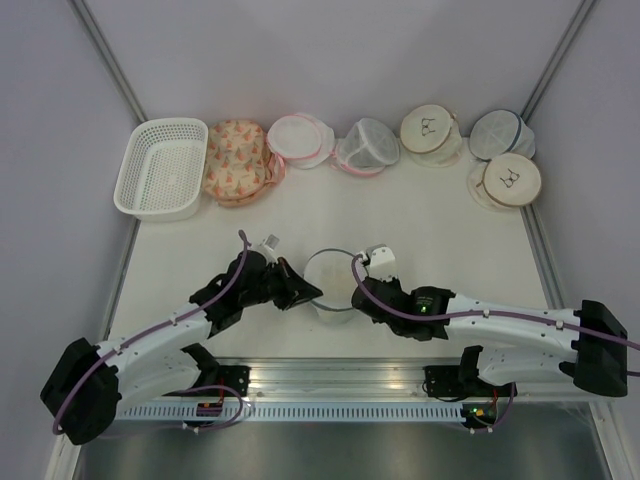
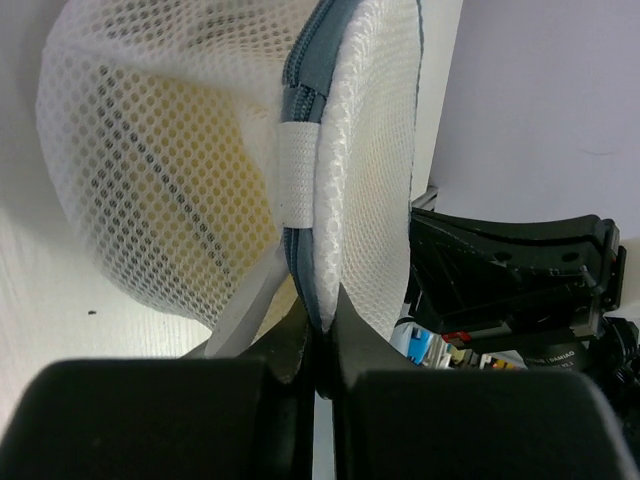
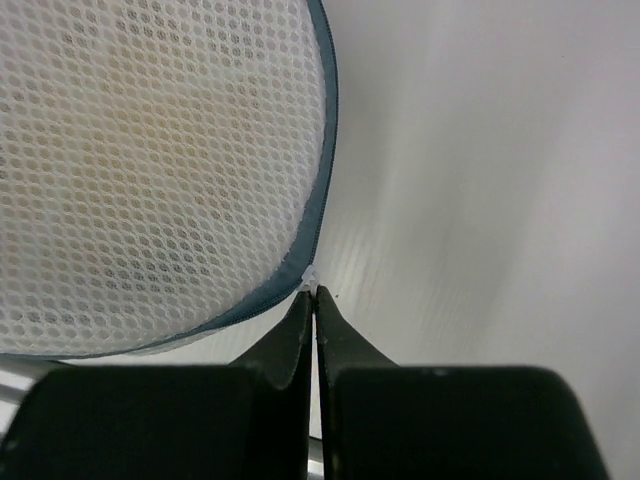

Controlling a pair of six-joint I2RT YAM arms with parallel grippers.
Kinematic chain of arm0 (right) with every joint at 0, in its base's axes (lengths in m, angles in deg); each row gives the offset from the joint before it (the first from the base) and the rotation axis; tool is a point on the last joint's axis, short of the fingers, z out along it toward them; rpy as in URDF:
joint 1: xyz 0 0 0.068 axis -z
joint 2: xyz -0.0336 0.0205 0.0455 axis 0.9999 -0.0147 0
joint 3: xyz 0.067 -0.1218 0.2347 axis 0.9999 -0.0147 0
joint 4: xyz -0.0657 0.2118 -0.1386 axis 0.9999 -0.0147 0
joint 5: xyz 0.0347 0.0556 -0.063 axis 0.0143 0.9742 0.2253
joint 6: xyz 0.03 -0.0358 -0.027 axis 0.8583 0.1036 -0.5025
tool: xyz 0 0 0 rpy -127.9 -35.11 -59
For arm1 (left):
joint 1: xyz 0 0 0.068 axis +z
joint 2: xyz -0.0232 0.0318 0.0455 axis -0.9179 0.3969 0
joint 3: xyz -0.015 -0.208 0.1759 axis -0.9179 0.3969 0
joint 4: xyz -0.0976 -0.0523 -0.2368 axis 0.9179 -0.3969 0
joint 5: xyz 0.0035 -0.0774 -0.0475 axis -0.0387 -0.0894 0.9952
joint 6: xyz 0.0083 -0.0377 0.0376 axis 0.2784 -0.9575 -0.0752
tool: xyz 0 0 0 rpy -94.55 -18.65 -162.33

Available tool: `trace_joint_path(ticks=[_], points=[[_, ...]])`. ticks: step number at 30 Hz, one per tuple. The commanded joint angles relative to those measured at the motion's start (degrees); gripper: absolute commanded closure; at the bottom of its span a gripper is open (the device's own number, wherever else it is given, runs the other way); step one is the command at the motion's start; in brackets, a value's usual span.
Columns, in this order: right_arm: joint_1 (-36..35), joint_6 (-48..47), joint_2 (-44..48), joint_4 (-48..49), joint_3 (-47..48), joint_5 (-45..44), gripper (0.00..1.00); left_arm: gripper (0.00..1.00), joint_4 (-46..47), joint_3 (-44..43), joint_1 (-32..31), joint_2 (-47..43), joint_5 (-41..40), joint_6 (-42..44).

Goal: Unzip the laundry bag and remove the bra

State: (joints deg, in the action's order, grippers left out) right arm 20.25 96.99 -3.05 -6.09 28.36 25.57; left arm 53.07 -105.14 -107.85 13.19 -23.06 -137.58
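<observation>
Laundry bag: the white mesh laundry bag (image 1: 328,277) is sitting on the table (image 1: 420,220) near its front edge, right between the two gripper tips.
Zip: the dark blue zip rim (image 2: 301,88) is running around the drum, and it is looking closed where the left wrist view is showing it, with a white fabric tab (image 2: 297,172) lying across it.
Inside: something pale yellow is showing through the mesh; I cannot tell what it is.
Left gripper: the left gripper (image 2: 318,338) is pinching the bag at the zip seam, fingers clamped tight on the fabric.
Right gripper: the right gripper (image 3: 313,300) is pressing its fingers together, tips touching the blue rim at a tiny white scrap; I cannot tell whether it is gripping anything.
Back row: a white plastic basket (image 1: 160,168), a floral pouch (image 1: 236,160), two pink-trimmed bags (image 1: 300,140) and beige round bags (image 1: 430,128) are lining the far edge, well apart from the arms.
</observation>
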Motion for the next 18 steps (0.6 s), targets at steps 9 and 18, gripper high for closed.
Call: trace_joint_path(ticks=[9,18], points=[[1.6,-2.7,0.2,4.2,1.0,-7.5,1.00,0.92,3.1,-23.4,0.2,18.7,0.9,21.4],[1.6,-2.4,1.0,9.2,-1.0,-1.3,1.00,0.00,-2.2,-15.8,0.3,15.5,-14.3,19.1]])
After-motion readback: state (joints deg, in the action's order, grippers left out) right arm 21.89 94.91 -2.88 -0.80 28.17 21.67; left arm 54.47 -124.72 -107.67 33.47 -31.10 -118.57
